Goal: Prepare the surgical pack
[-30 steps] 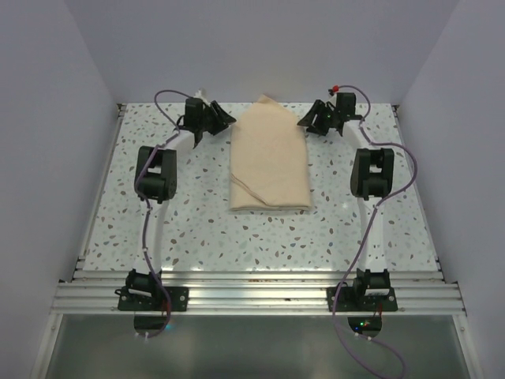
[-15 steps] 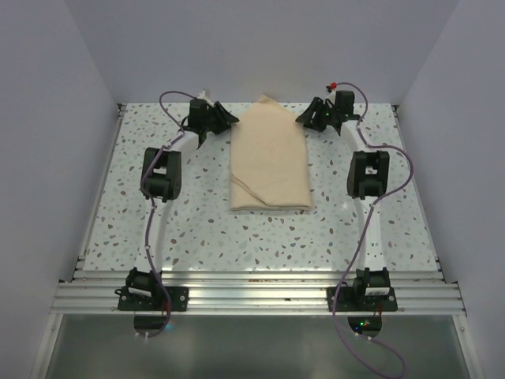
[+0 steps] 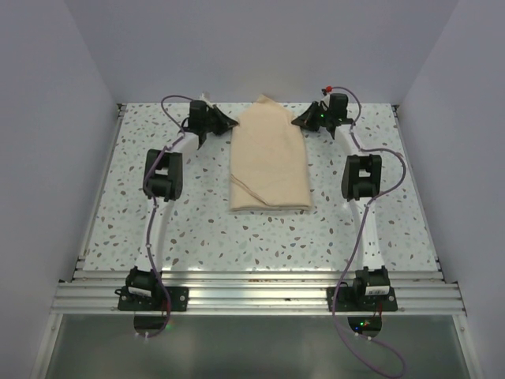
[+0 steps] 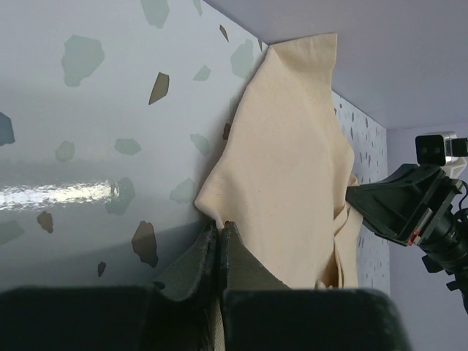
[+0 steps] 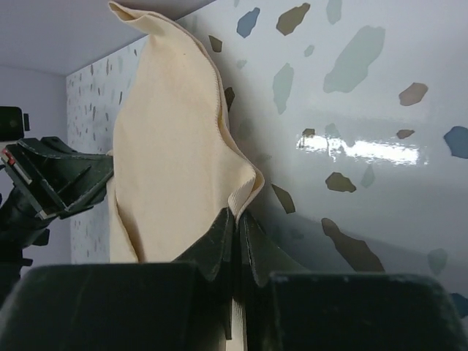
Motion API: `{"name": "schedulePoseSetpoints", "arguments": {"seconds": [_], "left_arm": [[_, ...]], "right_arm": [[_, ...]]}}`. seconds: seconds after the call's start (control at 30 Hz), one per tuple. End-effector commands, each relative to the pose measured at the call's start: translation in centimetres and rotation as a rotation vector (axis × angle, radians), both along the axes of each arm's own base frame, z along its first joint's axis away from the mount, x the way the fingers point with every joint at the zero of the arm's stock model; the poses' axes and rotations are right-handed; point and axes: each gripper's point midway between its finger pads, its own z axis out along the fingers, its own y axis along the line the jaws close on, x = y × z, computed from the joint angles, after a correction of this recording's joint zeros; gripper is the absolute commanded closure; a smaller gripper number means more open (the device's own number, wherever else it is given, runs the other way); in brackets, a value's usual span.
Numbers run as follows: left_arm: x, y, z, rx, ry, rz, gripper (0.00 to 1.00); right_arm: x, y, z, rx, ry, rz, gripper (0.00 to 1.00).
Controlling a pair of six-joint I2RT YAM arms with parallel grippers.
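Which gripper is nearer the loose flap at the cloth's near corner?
Left. The left gripper pinches the far left edge of the cloth, on the same side as the flap; the right gripper pinches the far right edge, across it.

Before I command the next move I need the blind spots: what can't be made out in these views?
- The table top under the cloth: the cloth covers it in every view.
- How much cloth the left gripper and right gripper hold: their own shut fingers hide it in the wrist views.
- Both grips in the top view: too small.
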Motion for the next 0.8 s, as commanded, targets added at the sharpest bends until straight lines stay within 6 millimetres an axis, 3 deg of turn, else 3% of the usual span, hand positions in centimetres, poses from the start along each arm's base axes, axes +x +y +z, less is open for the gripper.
{"name": "schedulePoseSetpoints", "arguments": {"seconds": [0.0, 0.03, 0.07, 0.1, 0.17, 0.2, 0.27, 0.3, 0.4, 0.43, 0.5, 0.53, 0.6, 0.63, 0.67, 0.73, 0.77], "left_arm": [[0.0, 0.0, 6.7, -0.022, -0.081, -0.026, 1.00], [-0.4, -0.1, 7.1, -0.015, -0.074, -0.037, 1.00], [-0.7, 0.0, 7.7, -0.005, -0.078, -0.043, 1.00], [-1.4, 0.2, 7.2, 0.020, -0.063, -0.052, 1.00], [-2.6, 0.2, 9.0, 0.036, -0.066, -0.072, 1.00], [-3.5, 0.2, 9.5, 0.051, -0.066, -0.086, 1.00], [-5.3, 0.3, 8.5, 0.083, -0.016, -0.117, 1.00], [-6.0, 0.3, 10.3, 0.091, -0.037, -0.128, 1.00], [-8.0, 0.8, 10.1, 0.140, -0.007, -0.157, 1.00], [-8.8, 0.9, 11.7, 0.146, -0.024, -0.162, 1.00], [-10.4, 1.0, 12.4, 0.152, -0.023, -0.184, 1.00], [-11.2, 1.1, 12.3, 0.158, -0.009, -0.195, 1.00], [-13.2, 1.2, 12.6, 0.158, 0.013, -0.210, 1.00], [-14.0, 1.1, 12.8, 0.154, 0.020, -0.219, 1.00], [-15.0, 0.8, 13.0, 0.153, 0.026, -0.235, 1.00], [-17.0, 0.9, 13.6, 0.180, 0.020, -0.251, 1.00], [-17.8, 0.7, 13.6, 0.191, 0.022, -0.260, 1.00]], "right_arm": [[-0.4, 3.3, 7.1, 0.110, -0.067, 0.056, 1.00], [-0.9, 3.2, 6.9, 0.108, -0.041, 0.048, 1.00], [-1.0, 3.0, 8.0, 0.105, -0.047, 0.043, 1.00], [-1.3, 2.8, 10.4, 0.101, -0.073, 0.042, 1.00], [-2.1, 2.4, 11.2, 0.102, -0.030, 0.029, 1.00], [-2.6, 2.3, 13.4, 0.121, -0.038, 0.027, 1.00], [-3.7, 2.2, 13.8, 0.134, 0.001, 0.030, 1.00], [-4.5, 2.1, 15.4, 0.136, 0.012, 0.031, 1.00], [-6.2, 1.9, 15.8, 0.118, 0.041, 0.044, 1.00], [-7.4, 1.9, 16.4, 0.117, 0.063, 0.053, 1.00], [-8.7, 1.9, 16.4, 0.107, 0.097, 0.069, 1.00], [-9.7, 1.8, 17.4, 0.101, 0.100, 0.072, 1.00], [-11.4, 1.5, 17.5, 0.075, 0.125, 0.077, 1.00], [-12.4, 1.2, 16.3, 0.064, 0.165, 0.070, 1.00], [-13.3, 1.1, 17.8, 0.054, 0.147, 0.066, 1.00], [-15.1, 0.8, 16.5, 0.043, 0.201, 0.068, 1.00], [-15.7, 0.6, 17.4, 0.032, 0.188, 0.057, 1.00]]}}
